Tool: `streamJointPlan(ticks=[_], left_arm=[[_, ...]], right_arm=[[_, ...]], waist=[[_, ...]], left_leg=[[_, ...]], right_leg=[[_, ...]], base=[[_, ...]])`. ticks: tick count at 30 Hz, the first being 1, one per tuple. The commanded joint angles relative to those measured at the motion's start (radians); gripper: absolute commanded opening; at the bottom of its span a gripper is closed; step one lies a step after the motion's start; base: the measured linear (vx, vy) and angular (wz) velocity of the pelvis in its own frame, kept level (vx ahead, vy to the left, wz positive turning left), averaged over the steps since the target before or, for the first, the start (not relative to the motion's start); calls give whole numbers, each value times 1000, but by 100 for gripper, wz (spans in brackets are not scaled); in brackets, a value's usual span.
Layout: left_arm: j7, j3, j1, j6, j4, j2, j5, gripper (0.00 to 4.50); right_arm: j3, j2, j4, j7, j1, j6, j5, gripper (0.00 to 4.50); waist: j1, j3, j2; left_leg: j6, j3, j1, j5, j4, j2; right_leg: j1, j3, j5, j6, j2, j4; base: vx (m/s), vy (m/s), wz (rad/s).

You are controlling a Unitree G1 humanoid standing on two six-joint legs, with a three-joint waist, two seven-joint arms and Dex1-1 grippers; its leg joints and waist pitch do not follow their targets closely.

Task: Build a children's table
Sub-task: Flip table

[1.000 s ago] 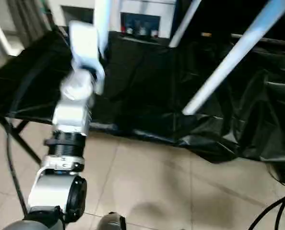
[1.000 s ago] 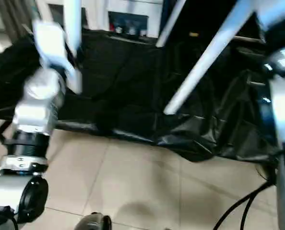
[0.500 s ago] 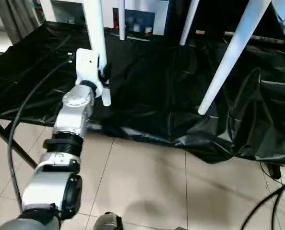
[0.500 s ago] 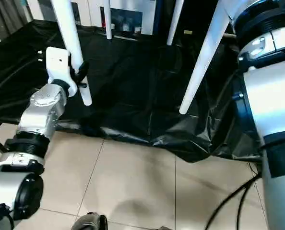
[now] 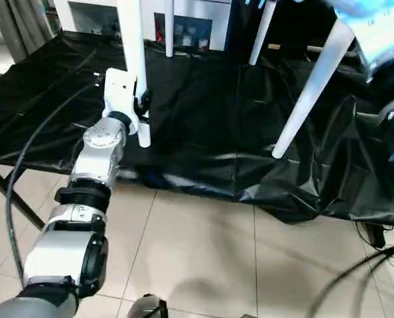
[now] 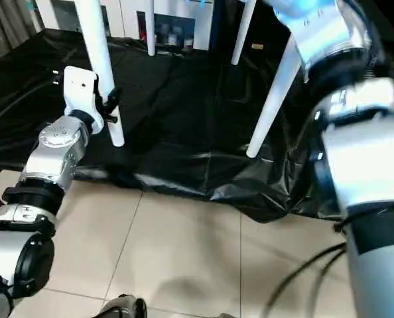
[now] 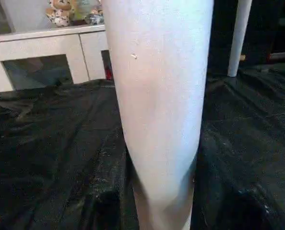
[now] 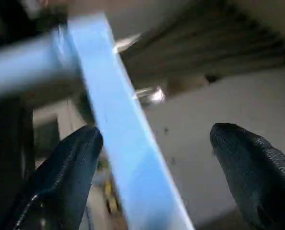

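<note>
The children's table stands on its white legs on the black-covered bench. My left gripper point(image 5: 142, 105) is shut on the near-left leg point(image 5: 132, 59), a little above its foot; that leg point(image 7: 157, 96) runs up the middle of the left wrist view. The near-right leg point(image 5: 310, 93) slants down to the sheet, and two far legs point(image 5: 168, 26) stand behind. My right arm point(image 6: 343, 99) is raised and blurred at the upper right. In the right wrist view my right gripper point(image 8: 154, 177) is open, its black fingers point(image 8: 61, 182) wide apart on either side of the table top's pale edge point(image 8: 118, 143).
A crumpled black sheet point(image 5: 203, 132) covers the bench and hangs over its front edge. Tiled floor point(image 5: 197, 252) lies in front. A white cabinet point(image 5: 184, 20) stands behind the bench. A black cable point(image 5: 24, 165) loops beside my left arm.
The right gripper's fingers have spread apart, and my right arm has swung leftward into the head views. The left gripper still grips the same leg.
</note>
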Motion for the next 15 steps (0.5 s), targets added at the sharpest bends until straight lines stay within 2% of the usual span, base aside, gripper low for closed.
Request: streamJointPlan(ticks=[1, 2, 3, 4, 5, 6, 7, 8, 9, 10, 11, 12, 13, 15], left_arm=[[-1, -35, 0, -9, 16, 7, 53, 166], [-11, -29, 10, -20, 6, 7, 42, 201], [-23, -16, 29, -29, -15, 3, 19, 201], [-39, -7, 53, -17, -43, -2, -2, 201], [-39, -7, 53, -17, -43, -2, -2, 222], [-49, -2, 76, -19, -69, -5, -18, 241], [-52, 0, 84, -20, -77, -6, -23, 241], [-60, 5, 106, -26, -106, -10, -41, 241], [-60, 5, 106, -26, -106, -10, -41, 241], [-63, 8, 128, -33, -140, -13, -52, 254], [-60, 12, 149, -40, -173, -16, -60, 269], [-59, 14, 171, -38, -205, -19, -66, 269], [-58, 14, 173, -38, -209, -19, -68, 278], [-57, 28, 246, -34, -281, -32, -95, 278]], right_arm=[[-32, 5, -56, 28, 32, -11, 68, 393], [-48, 18, -111, 35, 82, -7, 112, 393], [-62, 40, -194, 26, 161, 25, 164, 393], [-69, 61, -284, 2, 248, 68, 201, 393], [-69, 61, -284, 2, 248, 68, 201, 393], [-64, 78, -364, -22, 332, 103, 221, 393], [-61, 84, -392, -32, 360, 115, 225, 393], [-58, 106, -478, -51, 452, 145, 240, 393], [-58, 106, -478, -51, 452, 145, 240, 393], [-53, 126, -547, -67, 539, 175, 251, 393], [-52, 147, -606, -86, 613, 206, 266, 393], [-52, 172, -668, -103, 690, 252, 295, 393], [-52, 174, -676, -104, 699, 258, 298, 393], [-44, 227, -814, -146, 910, 369, 364, 393]], waist=[[-3, -96, 7], [-1, -94, -1], [-4, -94, -2], [1, -94, 0], [0, -93, 0], [-2, -97, -1], [-1, -99, -3], [0, -99, 3], [0, -95, -1], [-3, -97, -2], [5, -94, -1], [-4, -88, -1], [2, -90, 2], [4, -88, 3]], left_leg=[[33, -31, 62, -251, -76, 54], [44, -27, 62, -236, -76, 52], [43, -29, 60, -235, -78, 54], [42, -30, 64, -222, -82, 57], [38, -32, 63, -230, -86, 58], [21, -32, 71, -252, -89, 57], [14, -30, 73, -261, -87, 57], [-2, -30, 77, -289, -90, 56], [-14, -30, 74, -309, -94, 56], [-21, -31, 73, -324, -95, 54], [-28, -30, 77, -322, -98, 58], [-41, -34, 72, -383, -106, 56], [-52, -35, 81, -408, -108, 58], [-64, -37, 82, -427, -114, 61]], right_leg=[[34, 25, 31, -243, -48, -51], [37, 25, 40, -248, -48, -54], [37, 25, 33, -250, -49, -52], [39, 26, 51, -242, -49, -53], [38, 25, 47, -241, -50, -53], [40, 22, 33, -240, -46, -57], [37, 23, 28, -244, -47, -56], [36, 23, -5, -245, -48, -61], [35, 26, -27, -236, -48, -63], [36, 26, -46, -232, -47, -64], [37, 29, -49, -220, -51, -69], [34, 28, -126, -206, -51, -75], [34, 28, -157, -196, -52, -81], [27, 31, -167, -188, -52, -85]], base=[[0, 0, 0], [0, 0, 0], [0, 0, 0], [0, 0, 0], [0, 0, 0], [0, 0, 0], [0, 0, 0], [0, 0, 0], [0, 0, 0], [0, 0, 0], [0, 0, 0], [0, 0, 0], [0, 0, 0], [0, 0, 0]])
